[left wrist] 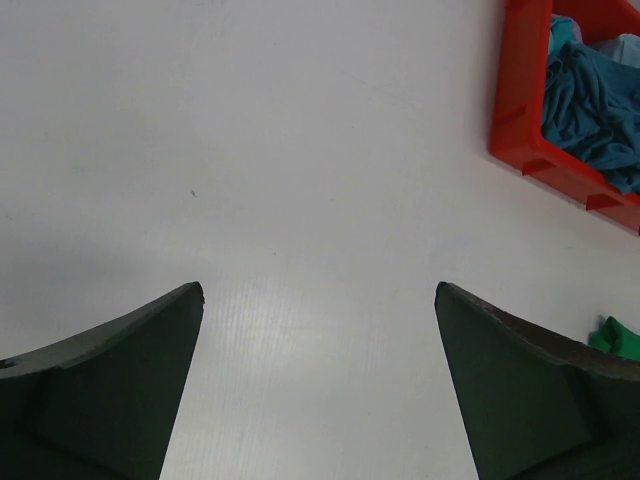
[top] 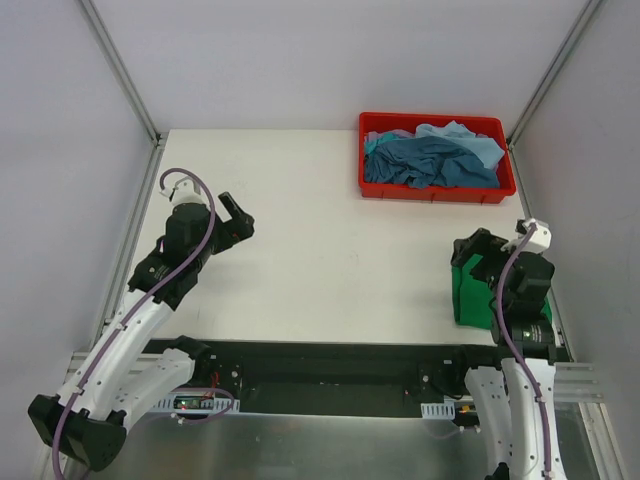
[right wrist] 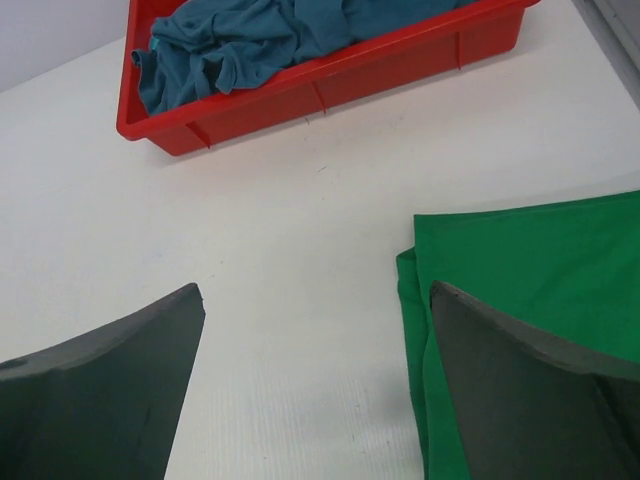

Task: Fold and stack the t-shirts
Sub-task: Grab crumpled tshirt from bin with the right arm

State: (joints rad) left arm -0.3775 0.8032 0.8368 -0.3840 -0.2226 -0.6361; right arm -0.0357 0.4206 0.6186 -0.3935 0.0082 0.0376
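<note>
A folded bright green t-shirt (top: 466, 292) lies on the white table at the right, also in the right wrist view (right wrist: 530, 270). Crumpled dark teal-blue t-shirts (top: 425, 162) and a pale blue one (top: 470, 140) fill the red bin (top: 437, 190); they show in the right wrist view (right wrist: 250, 35) and the left wrist view (left wrist: 590, 105). My right gripper (top: 476, 246) is open and empty, over the green shirt's left edge (right wrist: 315, 290). My left gripper (top: 240, 212) is open and empty above bare table at the left (left wrist: 318, 288).
The red bin stands at the table's far right corner (right wrist: 330, 85). The table (top: 300, 230) is walled by white panels with metal frame rails (top: 120, 70). The arms' base plate (top: 330, 375) runs along the near edge.
</note>
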